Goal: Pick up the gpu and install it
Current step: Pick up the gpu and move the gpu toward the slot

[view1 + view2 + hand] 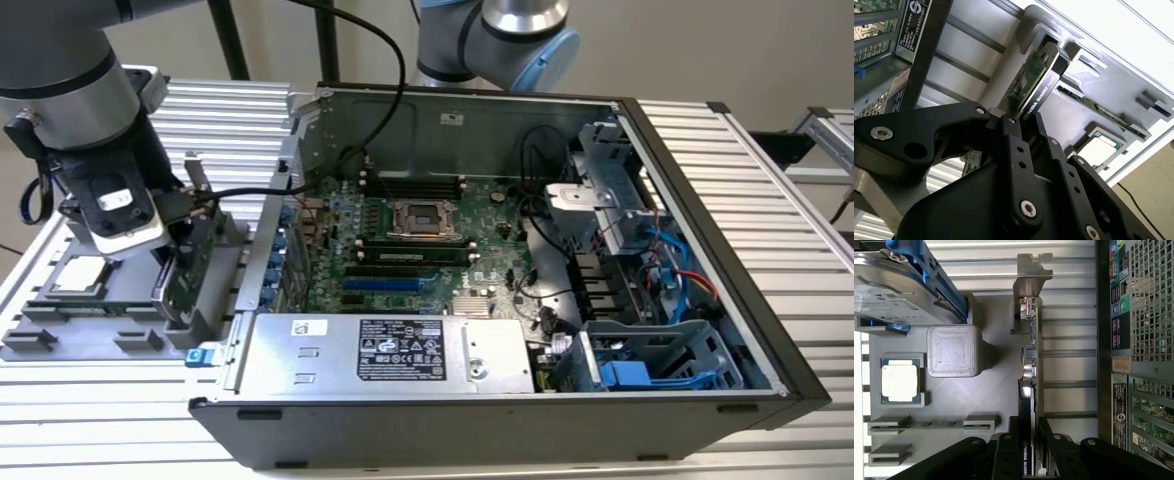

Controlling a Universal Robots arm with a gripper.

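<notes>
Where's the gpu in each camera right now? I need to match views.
Exterior view: gpu on edge in the gray holder, exterior view's left.
Second wrist view: gpu clamped edge-on in the gripper.
First wrist view: gpu edge-on, running from the gripper to its silver bracket.
Shared landmark: the square processor chip in that holder.

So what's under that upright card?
A grey holder tray: the gpu stands on edge in it, clasped by the gripper. Its bottom edge, and how it seats there, are hidden by the card itself.
</notes>
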